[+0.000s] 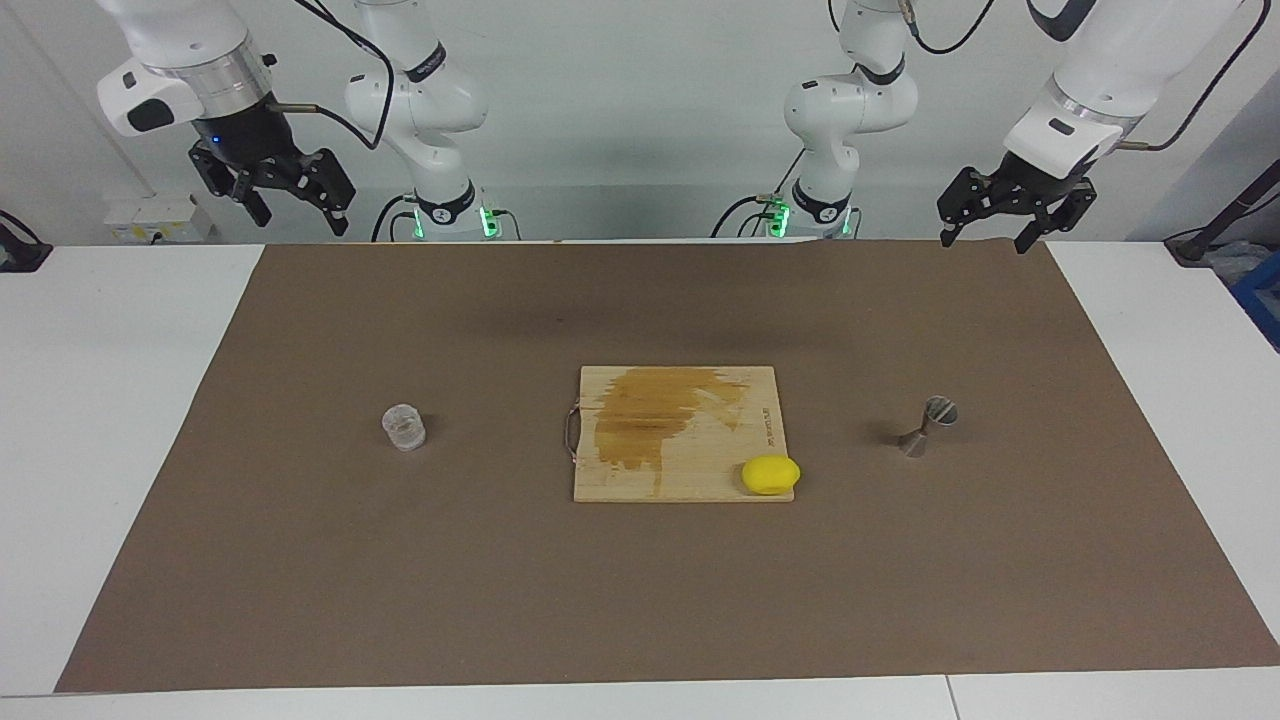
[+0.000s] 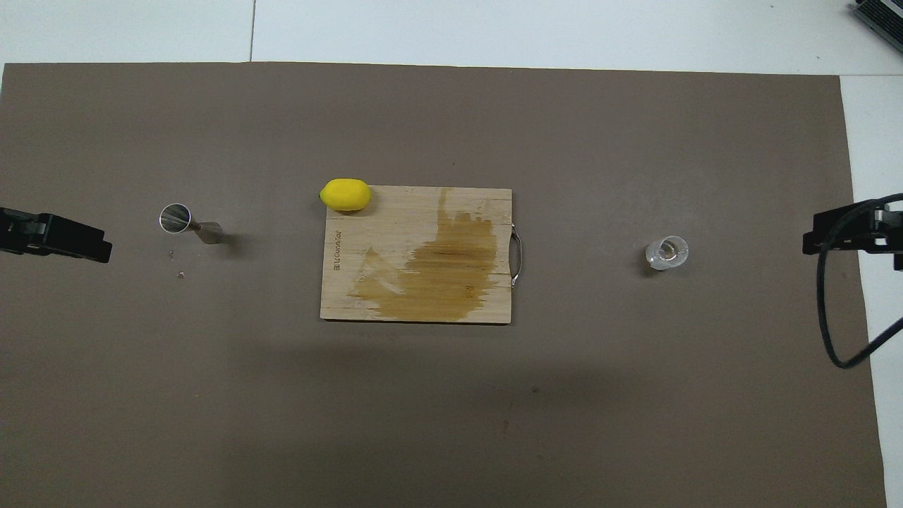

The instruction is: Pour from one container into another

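Observation:
The small clear glass cup [image 1: 404, 427] stands upright on the brown mat toward the right arm's end of the table; it also shows in the overhead view [image 2: 667, 252]. The silver metal jigger [image 1: 928, 428] stands on the mat toward the left arm's end, and shows in the overhead view [image 2: 185, 222] too. My right gripper [image 1: 300, 218] hangs open and empty, high over the mat's right end. My left gripper [image 1: 984, 240] hangs open and empty, high over the mat's left end. Both arms wait, well apart from the cup and the jigger.
A wooden cutting board [image 1: 690, 470] with a dark wet stain and a metal handle lies mid-table between the cup and the jigger. A yellow lemon [image 1: 770, 475] sits on the board's corner farthest from the robots, on the jigger's side. Tiny crumbs [image 2: 180, 274] lie by the jigger.

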Controlling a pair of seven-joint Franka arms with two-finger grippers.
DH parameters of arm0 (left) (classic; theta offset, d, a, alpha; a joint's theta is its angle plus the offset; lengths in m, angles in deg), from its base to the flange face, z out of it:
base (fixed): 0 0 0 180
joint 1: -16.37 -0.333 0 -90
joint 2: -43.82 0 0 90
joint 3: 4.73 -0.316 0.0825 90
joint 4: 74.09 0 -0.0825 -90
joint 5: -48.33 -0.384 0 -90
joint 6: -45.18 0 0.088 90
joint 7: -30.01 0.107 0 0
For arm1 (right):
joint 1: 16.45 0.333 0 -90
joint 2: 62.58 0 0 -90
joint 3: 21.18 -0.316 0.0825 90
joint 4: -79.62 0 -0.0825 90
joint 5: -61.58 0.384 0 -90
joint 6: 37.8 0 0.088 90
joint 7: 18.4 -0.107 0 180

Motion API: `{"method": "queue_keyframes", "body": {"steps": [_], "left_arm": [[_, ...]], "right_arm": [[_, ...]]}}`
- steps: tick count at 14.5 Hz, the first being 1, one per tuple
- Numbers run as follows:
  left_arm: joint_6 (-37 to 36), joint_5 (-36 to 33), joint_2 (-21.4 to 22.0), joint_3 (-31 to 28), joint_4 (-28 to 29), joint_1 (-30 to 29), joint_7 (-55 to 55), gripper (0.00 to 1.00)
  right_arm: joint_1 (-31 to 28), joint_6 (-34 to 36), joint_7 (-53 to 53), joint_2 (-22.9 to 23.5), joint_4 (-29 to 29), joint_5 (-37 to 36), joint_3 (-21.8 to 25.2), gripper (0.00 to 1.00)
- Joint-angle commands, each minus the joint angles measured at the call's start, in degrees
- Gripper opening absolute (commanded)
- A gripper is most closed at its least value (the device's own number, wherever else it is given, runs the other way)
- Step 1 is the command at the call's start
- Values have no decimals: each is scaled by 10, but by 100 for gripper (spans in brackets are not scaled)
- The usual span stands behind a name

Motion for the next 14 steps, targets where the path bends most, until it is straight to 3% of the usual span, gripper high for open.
{"method": "queue_keyframes", "body": {"steps": [1,10,14], "left_arm": [[-12,2,-7,1,-14,1,-8,100],[-4,7,0,-3,12,-11,-10,100],[-38,15,-31,-6,6,-23,-59,100]], "right_arm": [[-8,-4,10,-13,15,10,1,100],[-18,-4,11,-14,15,10,6,100],[-19,32,12,-29,24,11,6,100]]}}
